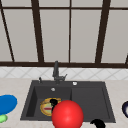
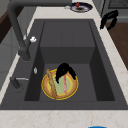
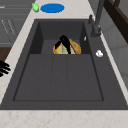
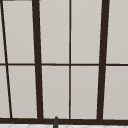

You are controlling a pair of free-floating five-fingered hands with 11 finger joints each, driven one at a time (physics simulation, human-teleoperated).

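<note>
In the sink's left basin (image 2: 82, 82) lies a yellow plate (image 2: 70, 90) (image 1: 44, 108) (image 3: 75, 48) with a wooden stick (image 2: 51, 83) and a pink strip (image 2: 65, 86) on it. My left hand (image 2: 63, 70) (image 1: 53, 101) (image 3: 64, 41) hovers right over the plate, its spread fingers pointing down at it and reaching its top. My right hand (image 2: 109, 18) (image 1: 97, 123) (image 3: 3, 68) hangs open and holds nothing, above the front counter edge by the draining side. A big red ball (image 1: 67, 115) covers part of the plate in the front view.
A dark faucet (image 1: 56, 71) (image 2: 18, 37) stands behind the basin. On the left counter are a blue plate (image 1: 7, 103) (image 3: 52, 8) and a green object (image 1: 2, 118) (image 3: 35, 7). A dark-rimmed plate (image 1: 125, 108) (image 2: 80, 7) sits on the right counter. The draining board (image 3: 60, 77) is flat.
</note>
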